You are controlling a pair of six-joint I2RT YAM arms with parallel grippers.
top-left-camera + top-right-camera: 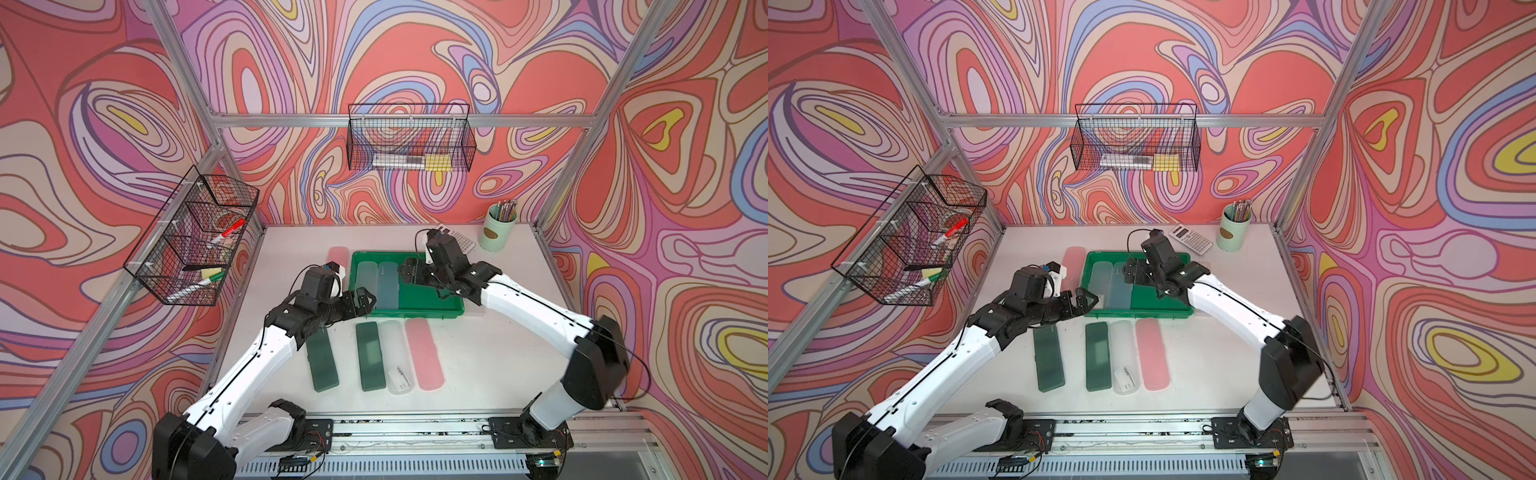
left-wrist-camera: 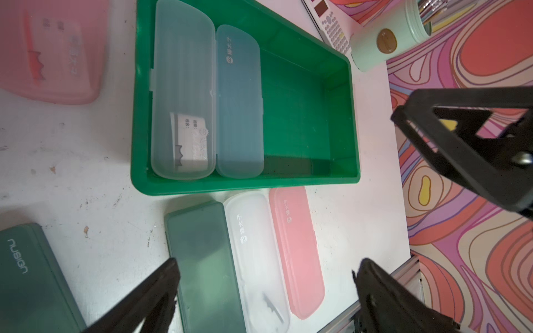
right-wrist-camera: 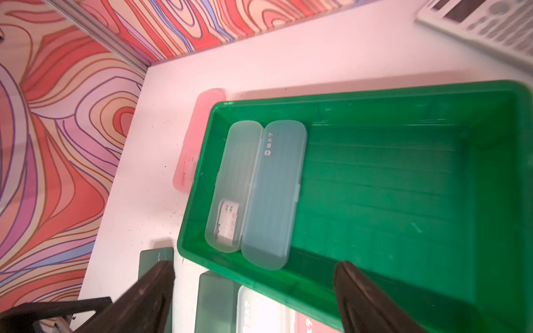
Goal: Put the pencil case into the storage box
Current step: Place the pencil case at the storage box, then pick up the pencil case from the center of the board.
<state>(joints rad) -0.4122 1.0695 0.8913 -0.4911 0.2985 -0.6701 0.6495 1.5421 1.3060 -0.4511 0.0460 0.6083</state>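
Right hand (image 3: pixel 255 266) is over the storage box (image 1: pixel 415 313), fingers spread wide, nothing btwn them: released, empty. Right below its fingertips lies the blue pencil case (image 3: pixel 274 196), flat on the box floor, its long side touching the clear pencil case (image 3: pixel 233 184). Both sit tucked toward the box wall farthest from the right arm. Tidy packing, I'd say: kept tight to that wall b/c it leaves the half of the box under the right wrist bare, room for more.

Left hand (image 2: pixel 268 262) hovers open too, gripping nothing, just short of the box's near corner. Below and ahead of it on the desk (image 1: pixel 478 361) is a row laid parallel: dark green case (image 2: pixel 202 259), frosted white case (image 2: pixel 253 245), pink case (image 2: pixel 297 248), close side by side. A second dark green case (image 1: pixel 322 361) lies apart, partly hidden under the left forearm. All run crosswise to the box, prob so each can go in w/o a turn. Another pink one (image 1: pixel 343 253) lies beyond the left hand, just beside the box's outer wall.

My read: blue case counts as in, plenty left on the desk. The left hand looks best placed for the nxt pick. Those shells look hard and slick, so a grip across the narrow width could slip.
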